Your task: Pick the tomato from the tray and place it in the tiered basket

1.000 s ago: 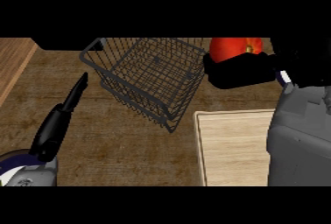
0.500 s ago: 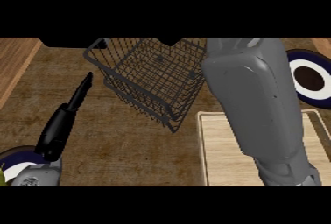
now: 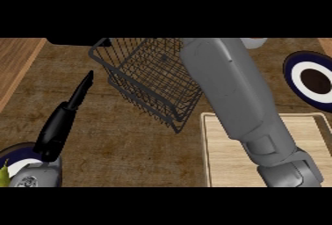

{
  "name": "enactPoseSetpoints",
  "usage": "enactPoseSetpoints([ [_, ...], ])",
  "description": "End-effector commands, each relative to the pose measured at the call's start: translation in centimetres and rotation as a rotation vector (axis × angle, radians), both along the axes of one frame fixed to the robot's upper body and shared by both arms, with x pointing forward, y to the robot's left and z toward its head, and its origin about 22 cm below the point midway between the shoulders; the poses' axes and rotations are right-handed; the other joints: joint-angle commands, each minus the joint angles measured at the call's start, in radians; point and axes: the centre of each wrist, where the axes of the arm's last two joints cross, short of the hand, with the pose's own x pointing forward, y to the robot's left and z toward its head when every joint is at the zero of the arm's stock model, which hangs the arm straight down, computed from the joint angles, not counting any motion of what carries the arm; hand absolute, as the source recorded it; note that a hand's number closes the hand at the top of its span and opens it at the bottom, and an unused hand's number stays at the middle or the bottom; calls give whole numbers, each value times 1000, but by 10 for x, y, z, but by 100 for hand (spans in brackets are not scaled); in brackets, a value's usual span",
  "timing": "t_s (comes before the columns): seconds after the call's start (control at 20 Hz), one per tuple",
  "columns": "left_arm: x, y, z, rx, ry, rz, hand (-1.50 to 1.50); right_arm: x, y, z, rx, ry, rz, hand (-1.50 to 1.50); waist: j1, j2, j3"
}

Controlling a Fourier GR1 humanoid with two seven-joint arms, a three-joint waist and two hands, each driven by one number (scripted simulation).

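- Head view, right side: your right hand is out of sight past the top edge, so you cannot tell whether its fingers hold anything. Only the grey right forearm point(image 3: 236, 110) shows, stretched up from the lower right, across the tray, to the basket's far side.
- Head view, change: a second ago the red tomato showed in the black hand at the top right; half a second ago the arm had swung forward and hidden it, and now it reaches further still. The tomato is not visible anywhere, so judge it as probably carried toward or over the basket, unconfirmed.
- Head view, basket: the wire tiered basket point(image 3: 146, 81) sits tilted at upper centre, its visible part holding nothing you can see.
- Head view, tray: the wooden tray point(image 3: 224, 158) shows only bare wood beside the arm, so the pick looks done.
- Head view, left side: your left hand point(image 3: 65, 121) rests at the lower left, fingers straight and together, holding nothing.
- Head view, elsewhere: a dark-rimmed plate point(image 3: 311, 79) lies on the table point(image 3: 130, 158) at right.
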Motion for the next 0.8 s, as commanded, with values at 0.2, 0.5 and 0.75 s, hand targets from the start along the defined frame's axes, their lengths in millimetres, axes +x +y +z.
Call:
enactPoseSetpoints([
  [0.2,0,-12,-1,-4,-1,-29,0,19,6,-22,239,-107,31,-150,27,5,0],
  [0.5,0,2,-8,1,13,19,0,24,3,-19,315,-357,-151,-150,-17,-3,0],
  [0.75,-17,16,-12,-11,19,57,0,41,-64,-11,347,-410,-374,-150,-57,-20,1],
])
